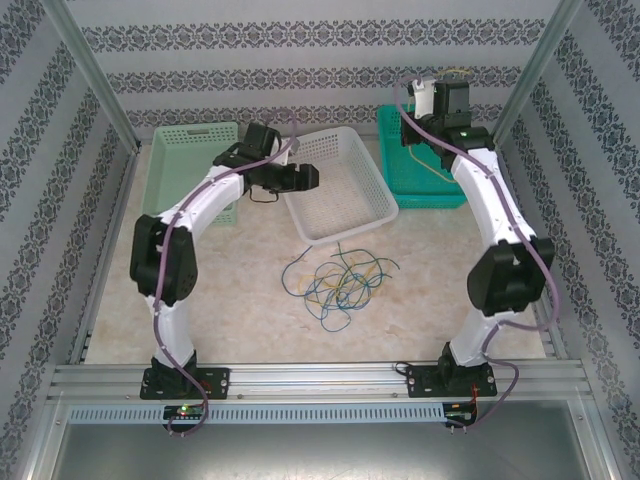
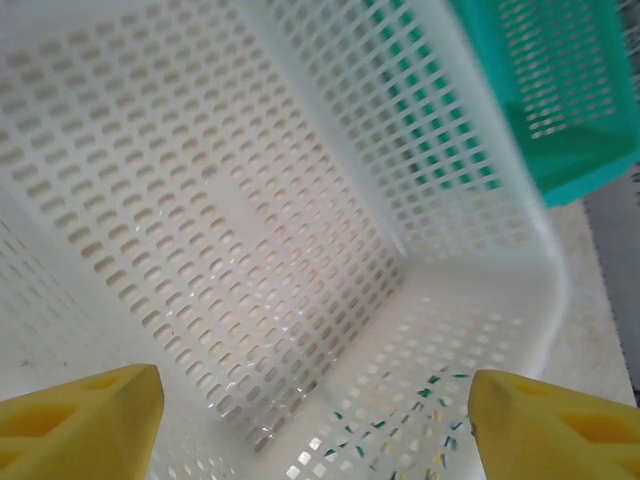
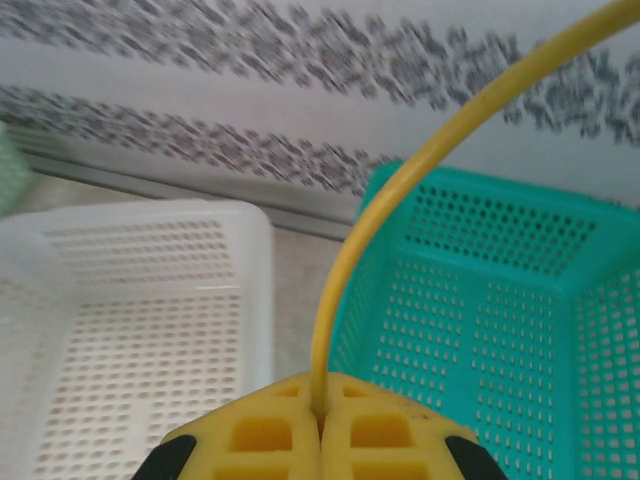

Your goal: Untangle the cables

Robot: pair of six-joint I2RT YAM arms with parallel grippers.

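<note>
Right wrist view: the right gripper (image 3: 320,425) has its fingers clenched on a yellow cable (image 3: 345,270), which rises from between the tips and arcs up to the right.
Beyond those fingers: a teal basket (image 3: 500,300) on the right, a white basket (image 3: 140,300) on the left.
Left wrist view: the left gripper (image 2: 315,420) has its fingers spread wide with nothing between them, above the white basket's floor.
Between the left fingertips: green and yellow flecks through the mesh, perhaps cables.
Top view: the other cables (image 1: 340,278) lie tangled on the table (image 1: 420,300), well apart from both sets of fingers.
</note>
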